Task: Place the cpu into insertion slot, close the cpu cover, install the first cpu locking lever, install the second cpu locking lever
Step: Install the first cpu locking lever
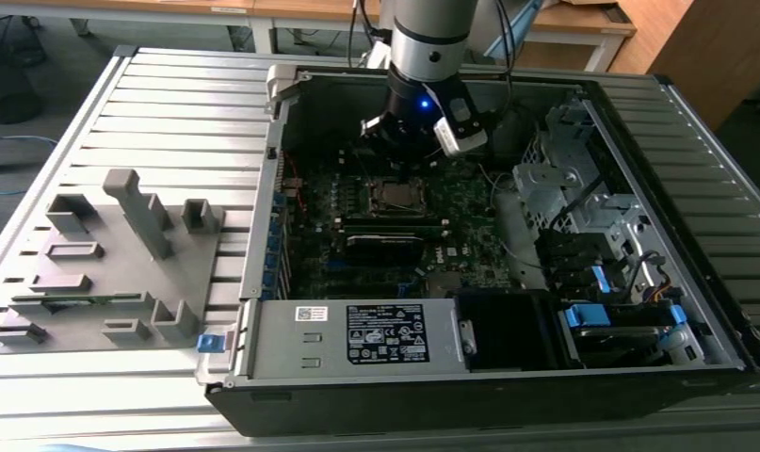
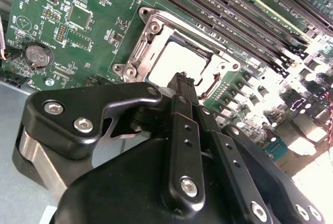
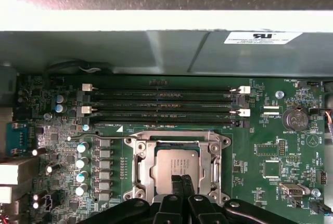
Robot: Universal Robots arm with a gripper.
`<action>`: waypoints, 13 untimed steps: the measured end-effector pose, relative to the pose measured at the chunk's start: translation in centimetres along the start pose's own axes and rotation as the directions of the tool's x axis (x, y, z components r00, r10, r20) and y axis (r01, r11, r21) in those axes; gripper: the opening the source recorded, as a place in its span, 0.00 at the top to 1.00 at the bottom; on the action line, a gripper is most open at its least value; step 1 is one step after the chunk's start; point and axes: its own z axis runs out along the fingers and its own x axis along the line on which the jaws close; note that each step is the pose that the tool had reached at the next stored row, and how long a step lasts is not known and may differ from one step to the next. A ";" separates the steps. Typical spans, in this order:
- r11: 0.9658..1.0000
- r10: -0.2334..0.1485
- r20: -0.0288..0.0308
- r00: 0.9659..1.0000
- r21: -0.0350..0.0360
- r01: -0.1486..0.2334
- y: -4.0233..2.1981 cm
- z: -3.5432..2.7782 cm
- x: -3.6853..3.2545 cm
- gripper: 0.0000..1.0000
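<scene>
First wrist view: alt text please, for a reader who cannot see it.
The cpu sits in the insertion slot with the cpu cover flat around it and the shut gripper at one edge. Memory slots lie beyond on the green motherboard.

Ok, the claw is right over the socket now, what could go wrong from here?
The claw hangs low over the cpu edge, so a downward slip could scrape its metal top. The cpu cover frame lies close around and might get snagged. The memory slots sit nearby; a wide sweep may clip their latches.
</scene>
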 end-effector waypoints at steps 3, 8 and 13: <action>1.000 0.000 0.000 1.000 0.000 0.000 0.00 -0.02 0.00 0.89; 1.000 0.000 0.000 1.000 0.000 0.000 0.00 -0.14 0.00 0.89; 1.000 0.000 0.000 1.000 0.000 0.000 0.01 -0.45 0.00 0.89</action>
